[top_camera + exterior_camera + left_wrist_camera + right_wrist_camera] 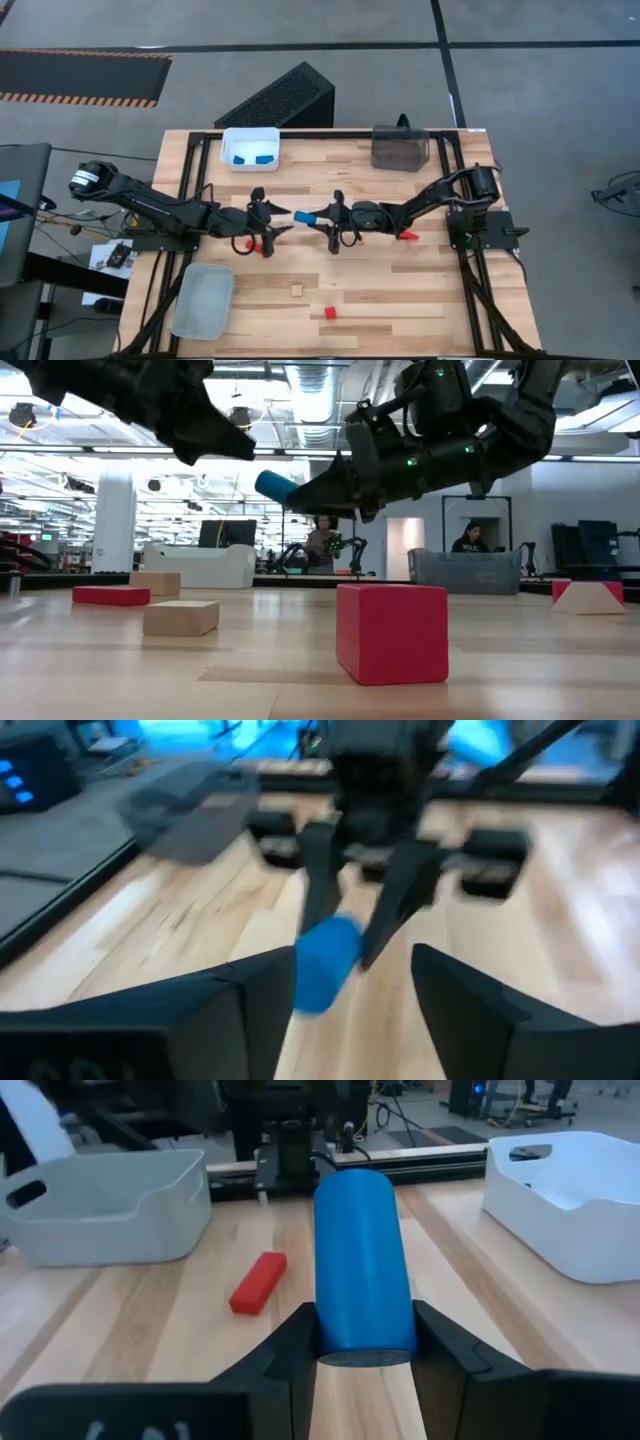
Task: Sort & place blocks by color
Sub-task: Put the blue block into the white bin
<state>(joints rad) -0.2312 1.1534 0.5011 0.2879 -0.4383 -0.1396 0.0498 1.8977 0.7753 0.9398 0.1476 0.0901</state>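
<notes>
My overhead camera looks straight down and takes in the whole worktop (pixel 400 280), both arms and the floor around it. My low camera sits at worktop height, facing level across the boards into the room behind, very near a red cube (pixel 391 632). The left wrist camera looks forward between its own fingers (pixel 250 1010) at the right pincer (pixel 365 905) close ahead. The right wrist camera faces the opposite way, tight on the blue cylinder (pixel 363 1270). All four views share that cylinder at mid-worktop; the right wrist and overhead views also share the white bin (pixel 570 1200).
</notes>
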